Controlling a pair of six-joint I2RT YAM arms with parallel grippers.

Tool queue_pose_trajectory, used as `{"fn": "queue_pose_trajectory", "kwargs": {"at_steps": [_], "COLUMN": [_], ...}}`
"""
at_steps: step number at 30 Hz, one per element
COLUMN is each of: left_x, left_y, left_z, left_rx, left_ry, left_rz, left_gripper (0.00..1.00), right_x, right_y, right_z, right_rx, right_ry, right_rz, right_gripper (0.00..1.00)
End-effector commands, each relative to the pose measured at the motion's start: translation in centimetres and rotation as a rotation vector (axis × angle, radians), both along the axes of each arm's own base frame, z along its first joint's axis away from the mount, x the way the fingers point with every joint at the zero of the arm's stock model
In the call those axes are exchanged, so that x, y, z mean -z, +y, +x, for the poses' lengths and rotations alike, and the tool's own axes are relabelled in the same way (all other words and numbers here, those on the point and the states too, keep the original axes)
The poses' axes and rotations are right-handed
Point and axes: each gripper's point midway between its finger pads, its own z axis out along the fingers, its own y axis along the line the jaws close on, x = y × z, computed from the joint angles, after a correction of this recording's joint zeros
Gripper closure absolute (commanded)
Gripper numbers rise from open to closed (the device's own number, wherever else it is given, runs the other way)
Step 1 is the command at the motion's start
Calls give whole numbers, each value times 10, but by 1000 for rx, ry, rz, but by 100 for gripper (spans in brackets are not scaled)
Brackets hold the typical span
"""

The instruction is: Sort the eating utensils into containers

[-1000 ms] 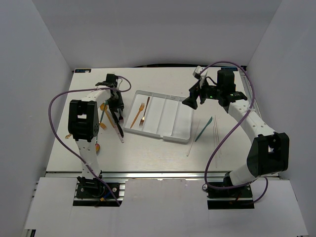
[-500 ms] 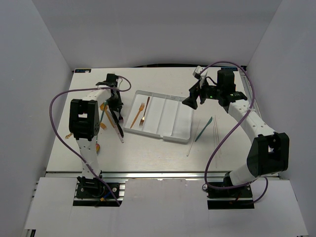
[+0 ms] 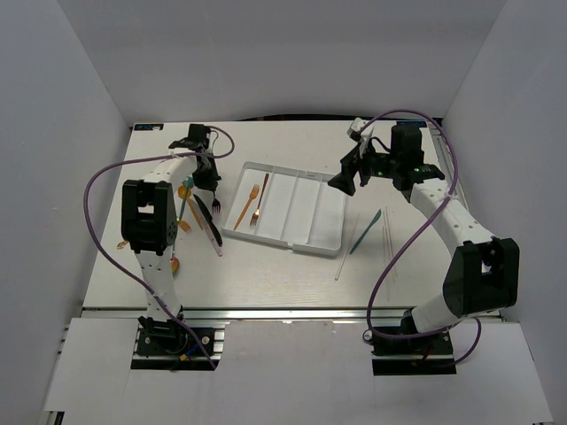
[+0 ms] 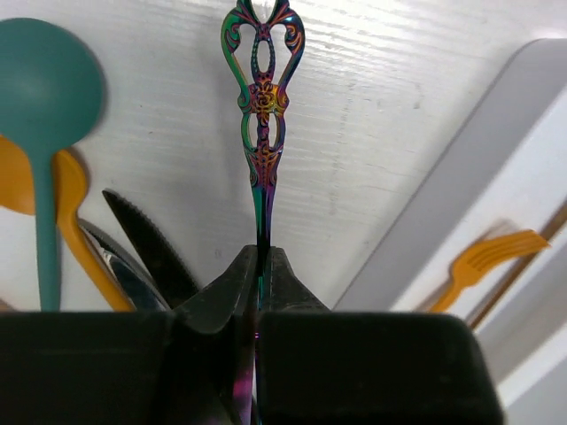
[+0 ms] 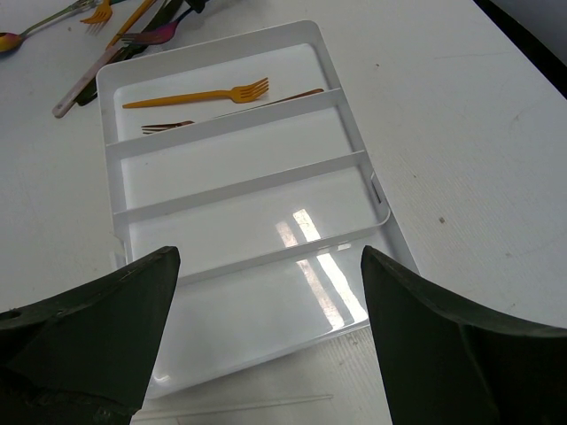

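Observation:
My left gripper is shut on the thin shaft of an iridescent utensil with an ornate handle pointing away; its head is hidden behind the fingers. From above, the left gripper stands just left of the white tray, over a pile of utensils. The tray's leftmost compartment holds an orange fork and a copper fork. Above the tray's right end, my right gripper hangs open and empty. In its wrist view the right gripper looks down on the tray, with the orange fork at the far end.
Beside the held utensil lie a teal spoon, an orange utensil and a black knife. Right of the tray are a teal knife and pale chopsticks. The table's back edge runs behind both grippers.
The left gripper's jaws have closed onto the iridescent utensil, and the gripper has shifted slightly toward the far side. The right arm has not moved.

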Motion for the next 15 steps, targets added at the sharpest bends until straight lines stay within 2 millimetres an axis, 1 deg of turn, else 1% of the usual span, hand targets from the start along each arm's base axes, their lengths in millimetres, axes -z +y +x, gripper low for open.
{"fn": "queue_pose_trajectory", "kwargs": {"at_steps": [1, 3, 4, 5, 7, 8, 10, 11, 13, 15], "left_x": [-77, -91, -94, -96, -100, -100, -101, -98, -90, -85], "left_y": [-12, -27, -34, -48, -61, -73, -86, -95, -106, -113], "left_z": [13, 9, 8, 4, 0, -4, -6, -10, -13, -15], "left_rx": [7, 41, 58, 93, 127, 151, 161, 175, 181, 189], "left_ry": [-171, -191, -194, -191, -198, -193, -192, -182, -166, -154], "left_rz": [-63, -117, -142, -173, -186, -208, -239, -246, -255, -258], "left_gripper": [100, 100, 100, 100, 100, 100, 100, 100, 100, 100], "right_x": [-21, -20, -19, -20, -19, -20, -19, -18, -18, -18], "right_y": [-2, -2, -2, -2, -2, -2, -2, -2, -2, -2], "right_z": [-1, -2, -2, -2, -2, -2, -3, -3, -4, -4], "right_rx": [0, -2, -1, -1, 0, -2, -2, -1, -1, -1], "right_ry": [-51, -51, -47, -49, -45, -47, -42, -40, -40, -41], "right_rz": [16, 16, 16, 17, 18, 19, 19, 19, 19, 19], "right_gripper": [11, 11, 11, 11, 11, 11, 11, 11, 11, 11]}}
